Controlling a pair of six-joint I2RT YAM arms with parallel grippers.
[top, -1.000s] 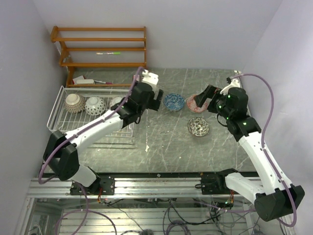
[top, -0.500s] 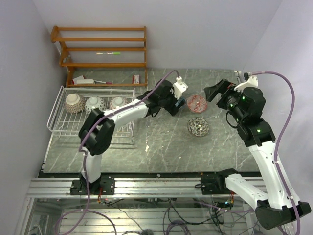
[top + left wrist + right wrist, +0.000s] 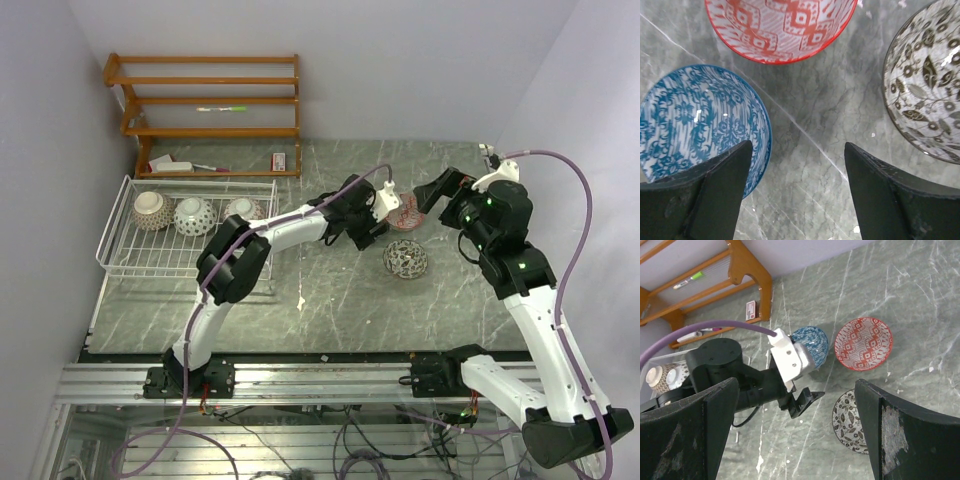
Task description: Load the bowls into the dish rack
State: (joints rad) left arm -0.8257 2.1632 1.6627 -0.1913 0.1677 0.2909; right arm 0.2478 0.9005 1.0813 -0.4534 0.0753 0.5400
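A blue bowl, a red bowl and a black-and-white bowl sit on the grey table. My left gripper is open and empty; its left finger is over the blue bowl's rim, its right finger over bare table. In the top view the left gripper hides the blue bowl, beside the red bowl and black-and-white bowl. The white dish rack holds three bowls. My right gripper is open and empty, raised beyond the red bowl.
An orange-brown wooden shelf unit stands at the back left, behind the rack, with pens and small items on it. Purple walls close in on the left, back and right. The left arm stretches from the rack side across the table's middle.
My left arm has swung right from the rack to above the blue bowl. My right gripper has drawn back from the red bowl.
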